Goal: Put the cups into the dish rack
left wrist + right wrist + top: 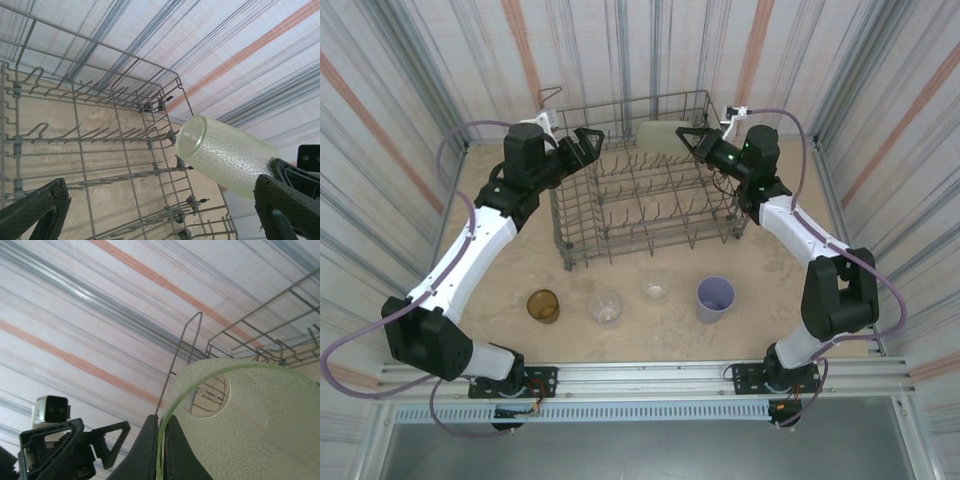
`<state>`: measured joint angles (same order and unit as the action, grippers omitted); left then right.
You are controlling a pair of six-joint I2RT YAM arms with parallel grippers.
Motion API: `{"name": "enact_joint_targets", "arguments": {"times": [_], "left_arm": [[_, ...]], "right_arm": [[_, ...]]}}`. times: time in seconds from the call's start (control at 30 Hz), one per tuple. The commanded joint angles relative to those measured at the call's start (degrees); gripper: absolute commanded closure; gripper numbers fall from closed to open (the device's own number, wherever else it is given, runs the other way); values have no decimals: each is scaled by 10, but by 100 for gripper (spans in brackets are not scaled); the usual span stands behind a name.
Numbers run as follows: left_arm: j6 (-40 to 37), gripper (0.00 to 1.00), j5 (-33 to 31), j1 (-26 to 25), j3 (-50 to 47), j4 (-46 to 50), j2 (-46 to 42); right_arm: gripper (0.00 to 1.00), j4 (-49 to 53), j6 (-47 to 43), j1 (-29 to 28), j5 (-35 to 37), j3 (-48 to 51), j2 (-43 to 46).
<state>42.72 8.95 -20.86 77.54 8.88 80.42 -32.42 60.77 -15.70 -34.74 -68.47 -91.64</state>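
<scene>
A pale yellow-green cup (660, 135) hangs sideways over the far edge of the grey wire dish rack (650, 215), with my right gripper (692, 140) shut on its rim. In the right wrist view the two fingers (150, 450) pinch the cup wall (250, 430) between them. My left gripper (588, 140) is open at the rack's far left corner, holding nothing. In the left wrist view the cup (225, 155) points its base toward the open gripper (160, 220), above the rack tines (100, 150). On the table sit an amber cup (543, 305), two clear cups (606, 307) (656, 291) and a lavender cup (715, 298).
The four table cups stand in a row between the rack and the arm bases. Striped walls close in the table at the back and on both sides. The left gripper (92, 440) shows at the lower left of the right wrist view.
</scene>
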Motion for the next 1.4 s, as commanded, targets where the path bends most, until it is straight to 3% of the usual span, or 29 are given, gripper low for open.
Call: {"name": "enact_joint_targets", "arguments": {"times": [0.0, 0.3, 0.9, 1.37], "left_arm": [[43, 1, -10, -7, 16, -37, 12], [85, 1, -24, -17, 3, -71, 36], [163, 1, 12, -18, 14, -129, 97], [202, 1, 32, -18, 7, -165, 123]], "right_arm": [[100, -123, 43, -14, 5, 13, -15], [100, -216, 58, -45, 30, 49, -41], [100, -374, 143, -75, 27, 40, -122], [100, -414, 161, -88, 20, 29, -147]]}}
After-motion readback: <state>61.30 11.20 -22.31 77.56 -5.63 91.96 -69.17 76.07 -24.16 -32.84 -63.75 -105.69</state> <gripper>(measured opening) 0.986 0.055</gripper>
